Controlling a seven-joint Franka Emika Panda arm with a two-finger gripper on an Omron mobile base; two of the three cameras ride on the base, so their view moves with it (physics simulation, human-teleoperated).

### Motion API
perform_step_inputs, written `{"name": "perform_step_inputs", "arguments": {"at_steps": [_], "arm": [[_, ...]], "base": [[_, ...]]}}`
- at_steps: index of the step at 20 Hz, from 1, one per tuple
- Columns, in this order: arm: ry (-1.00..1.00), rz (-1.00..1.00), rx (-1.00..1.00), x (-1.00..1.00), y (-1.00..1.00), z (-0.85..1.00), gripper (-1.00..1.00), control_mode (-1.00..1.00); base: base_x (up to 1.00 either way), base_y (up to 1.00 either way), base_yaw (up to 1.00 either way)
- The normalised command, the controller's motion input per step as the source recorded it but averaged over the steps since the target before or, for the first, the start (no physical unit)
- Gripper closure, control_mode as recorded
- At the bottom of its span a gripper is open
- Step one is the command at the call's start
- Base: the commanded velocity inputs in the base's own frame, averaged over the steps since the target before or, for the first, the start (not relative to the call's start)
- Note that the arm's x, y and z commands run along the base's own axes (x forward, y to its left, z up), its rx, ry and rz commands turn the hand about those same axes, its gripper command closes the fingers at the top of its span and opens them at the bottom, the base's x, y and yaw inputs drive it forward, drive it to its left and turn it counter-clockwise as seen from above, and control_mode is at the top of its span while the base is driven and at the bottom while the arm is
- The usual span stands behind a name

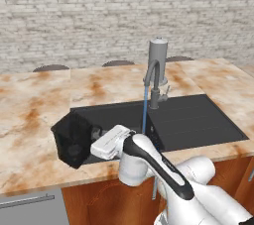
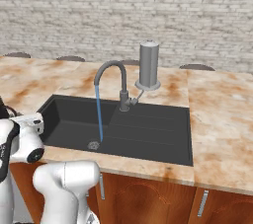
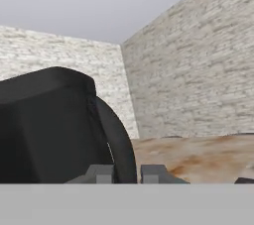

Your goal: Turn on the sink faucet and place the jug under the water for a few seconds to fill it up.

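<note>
Grey metal gooseneck faucet (image 1: 155,78) is on, thin blue water stream (image 1: 144,112) falling into the matte black basin sink (image 1: 198,120). Two-finger gripper (image 3: 126,173) is clamped on the loop handle of the small black boxy jug (image 1: 73,139), held left of the stream over the sink's left edge. Left: move jug under water and hold.

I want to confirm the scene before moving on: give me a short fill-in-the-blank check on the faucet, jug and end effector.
1. The water falling from the sink faucet is colored ____.
2. The end effector is shut on the jug's loop ____.
3. The stream lands in the sink near its round metal ____.
4. The jug is held to the ____ of the stream in the left base view.

Missing words: blue; handle; drain; left
</note>
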Motion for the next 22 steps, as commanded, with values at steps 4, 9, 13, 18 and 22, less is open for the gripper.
{"name": "perform_step_inputs", "arguments": {"at_steps": [4, 9, 13, 18, 22], "arm": [[0.08, -0.43, 0.11, -0.08, -1.00, 0.01, 1.00, -1.00], [0.18, -0.42, 0.12, 0.00, -1.00, 0.21, 1.00, -1.00], [0.24, -0.39, 0.12, 0.04, -1.00, 0.24, 1.00, -1.00], [0.32, -0.39, 0.11, 0.40, -0.98, 0.19, 1.00, -1.00], [0.30, -0.42, 0.06, 0.82, -0.71, 0.17, 1.00, -1.00]], "base": [[0.00, 0.00, 0.00], [0.00, 0.00, 0.00], [0.00, 0.00, 0.00], [0.00, 0.00, 0.00], [0.00, 0.00, 0.00]]}}
